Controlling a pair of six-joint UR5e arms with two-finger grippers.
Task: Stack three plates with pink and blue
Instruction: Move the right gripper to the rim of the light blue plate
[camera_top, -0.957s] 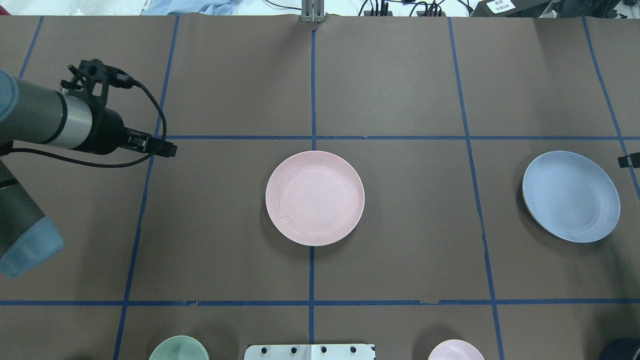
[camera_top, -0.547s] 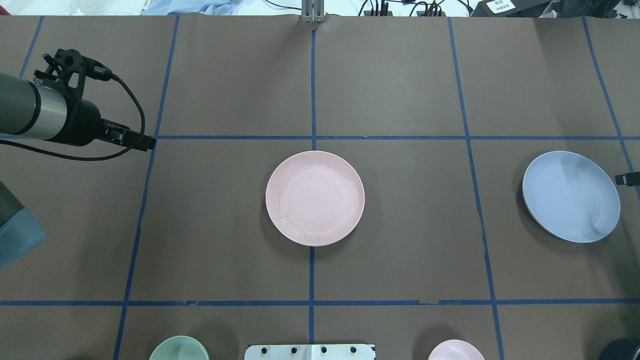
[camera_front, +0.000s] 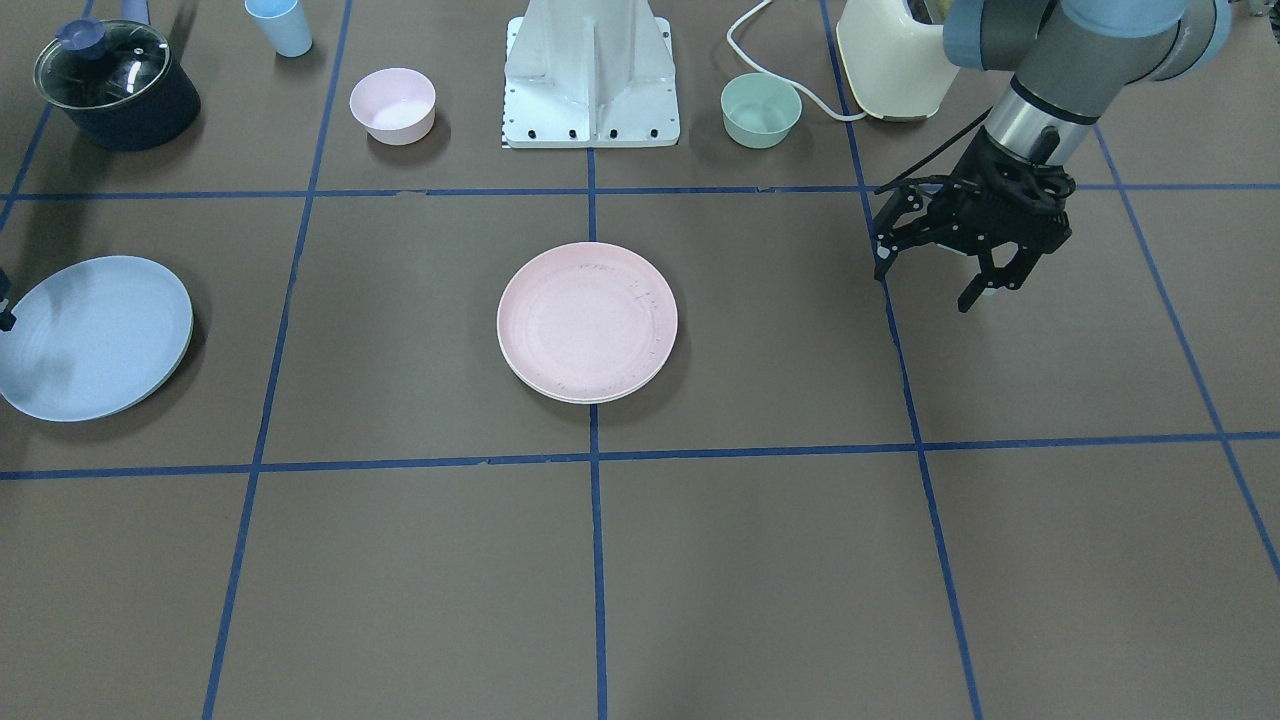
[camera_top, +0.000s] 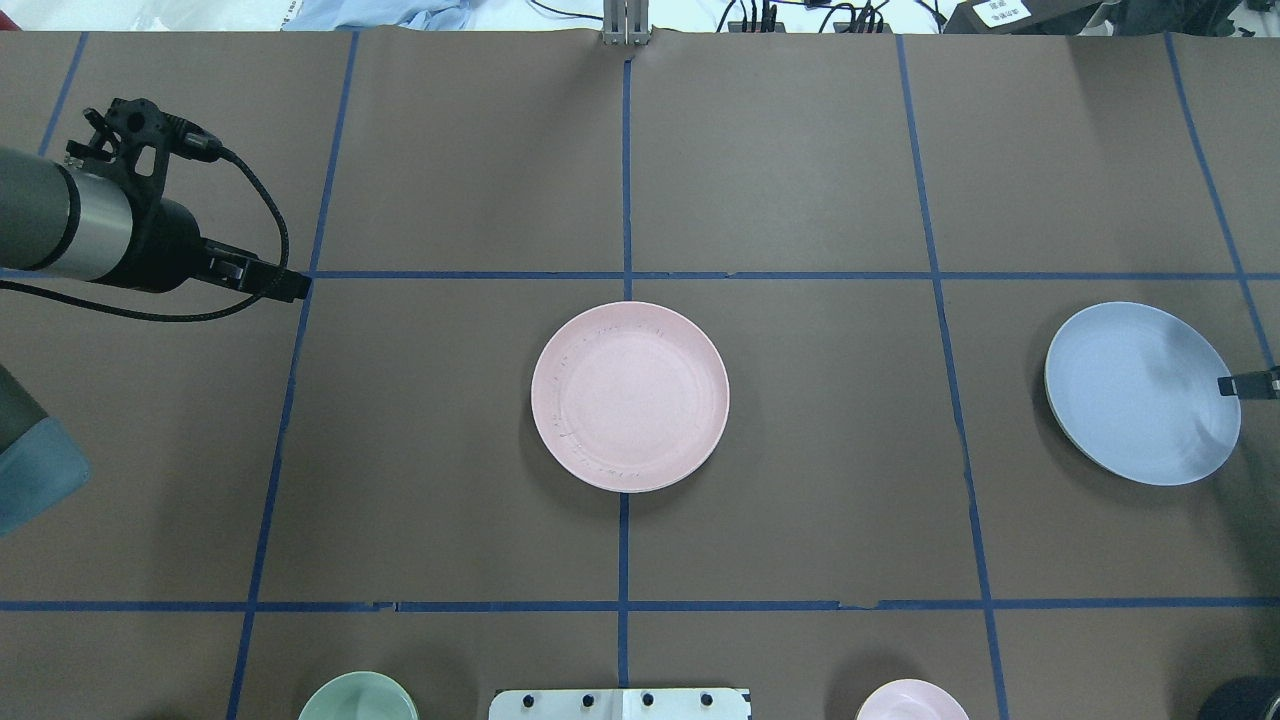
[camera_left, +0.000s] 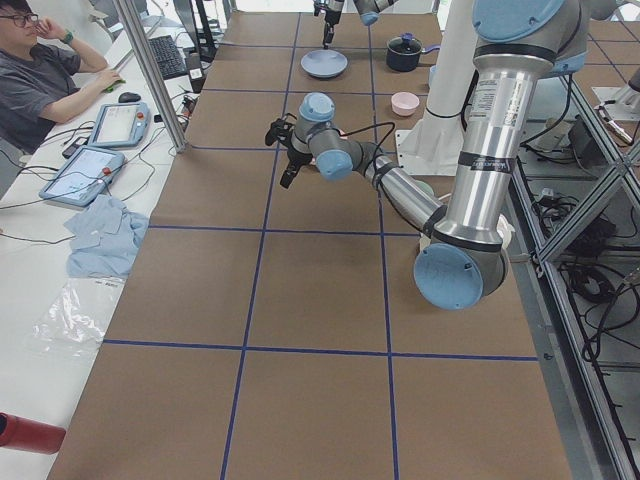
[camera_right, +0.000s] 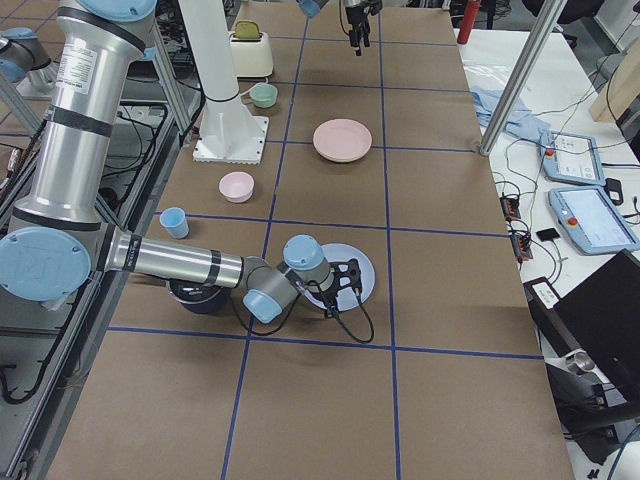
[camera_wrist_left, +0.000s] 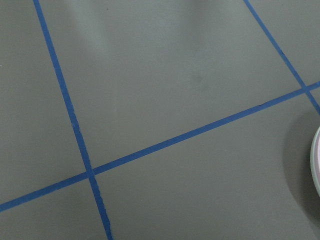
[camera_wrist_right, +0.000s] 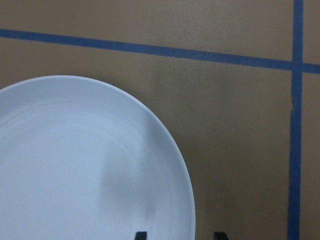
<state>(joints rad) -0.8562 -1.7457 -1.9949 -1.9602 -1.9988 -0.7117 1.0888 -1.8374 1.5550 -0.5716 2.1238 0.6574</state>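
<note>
The pale pink plate (camera_top: 630, 397) lies at the table's centre, also in the front view (camera_front: 587, 322). The light blue plate (camera_top: 1142, 393) lies at the robot's right (camera_front: 92, 336). No cream plate is in view. My right gripper (camera_wrist_right: 180, 235) is half open and closing, with one fingertip over the blue plate (camera_wrist_right: 85, 165) and the other over the table, astride its rim. My left gripper (camera_front: 925, 280) is open and empty, above the table, well clear of the pink plate, at the overhead view's left (camera_top: 290, 285).
By the robot base (camera_front: 592, 80) stand a mint-green bowl (camera_front: 761, 110), a small pink bowl (camera_front: 393, 105), a light blue cup (camera_front: 279, 25), a dark lidded pot (camera_front: 115, 85) and a cream appliance (camera_front: 890, 60). An operator sits beyond the table's far edge.
My left gripper drew back to the left and then stayed. My right gripper's fingertip came down to the blue plate's rim.
</note>
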